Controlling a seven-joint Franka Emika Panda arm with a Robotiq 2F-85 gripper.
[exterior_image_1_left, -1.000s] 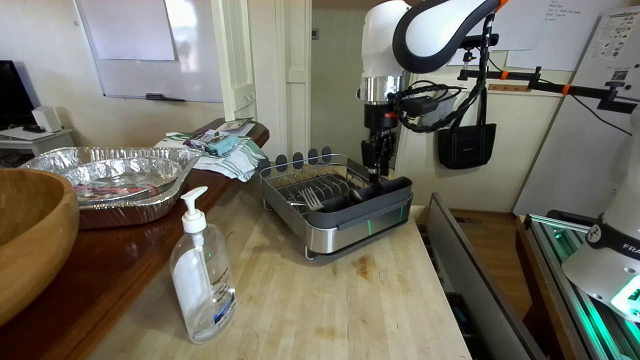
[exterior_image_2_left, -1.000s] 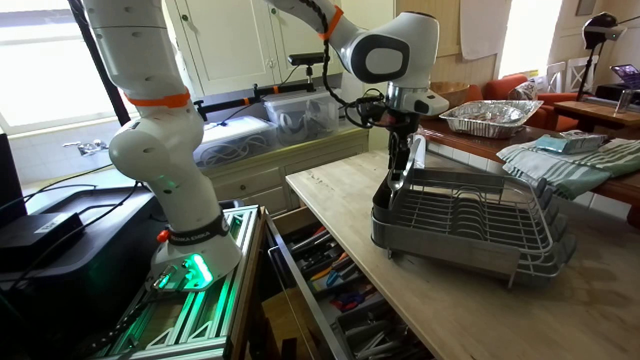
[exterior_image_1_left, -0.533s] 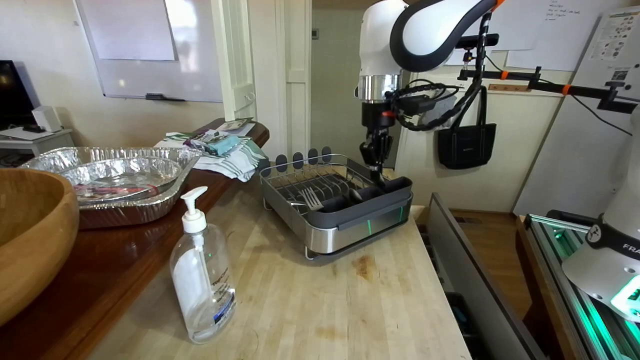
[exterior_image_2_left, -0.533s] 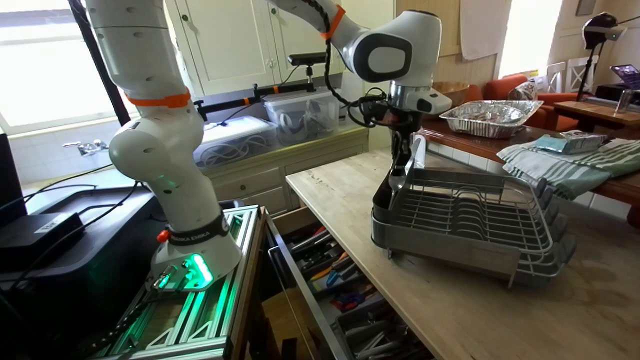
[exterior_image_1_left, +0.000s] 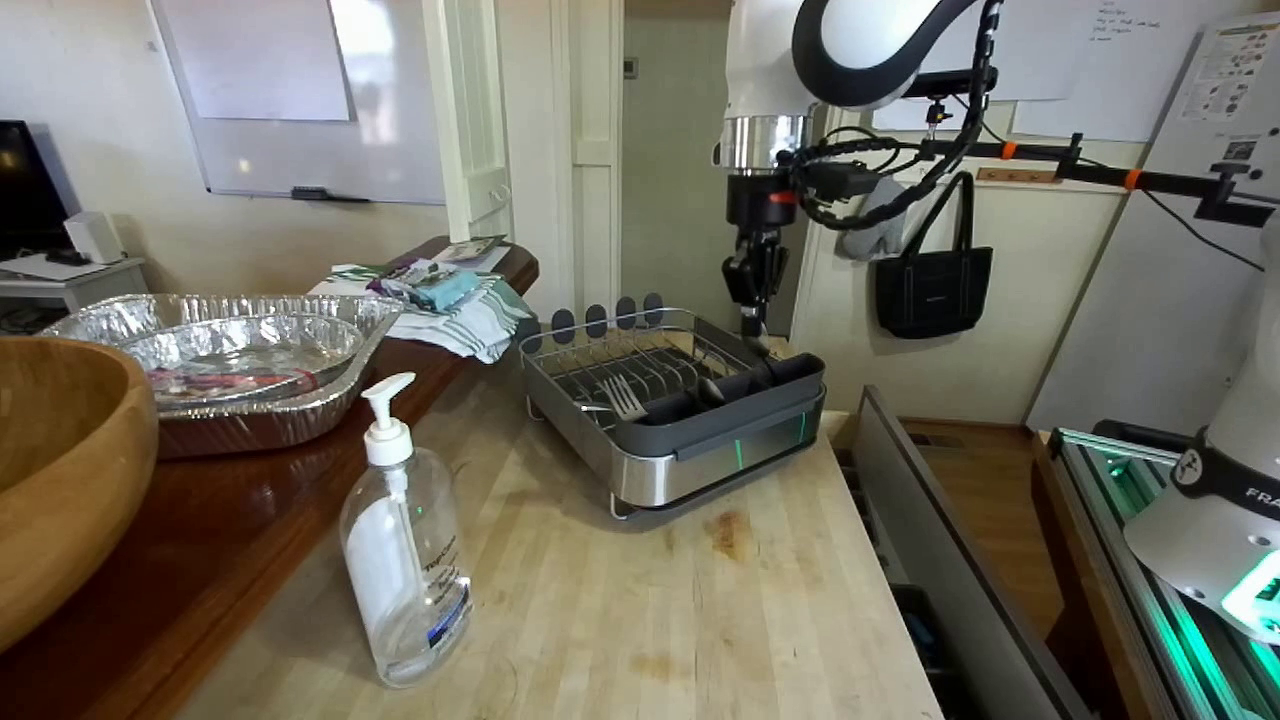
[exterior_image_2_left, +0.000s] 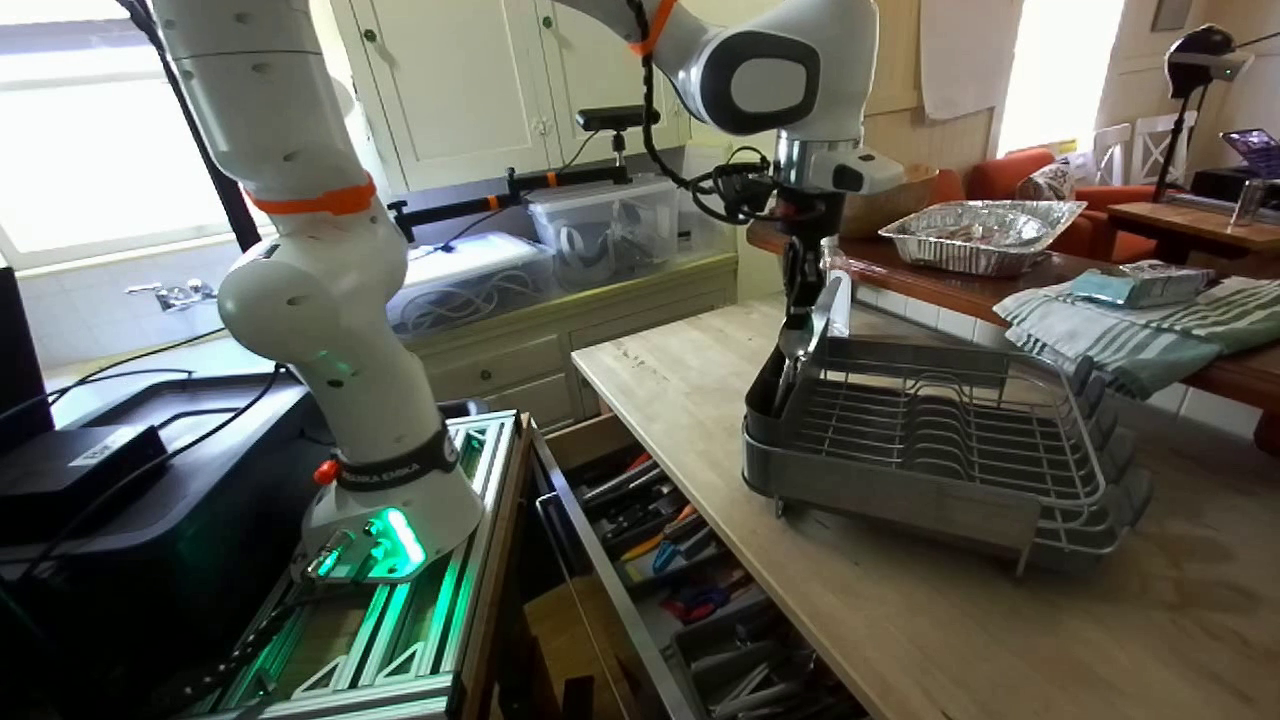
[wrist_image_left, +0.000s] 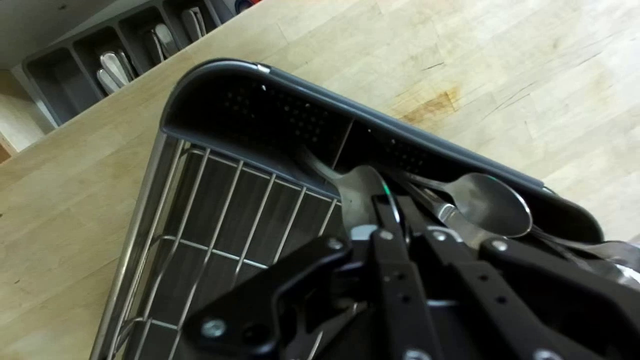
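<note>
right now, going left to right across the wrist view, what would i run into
Grey cutlery tray → dish rack wires → spoon, its bowl in the closed gripper → second spoon, ungripped → more cutlery at the right edge

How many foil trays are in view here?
2: a large foil tray on the brown counter, and a smaller foil tray sitting inside it. Any others nested underneath would be hidden.

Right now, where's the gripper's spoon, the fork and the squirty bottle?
Spoon (wrist_image_left: 359, 192): in the wrist view, its bowl.
Fork (exterior_image_1_left: 628, 403): in an exterior view, its head.
Bottle (exterior_image_1_left: 412, 560): in an exterior view, its body.
</note>
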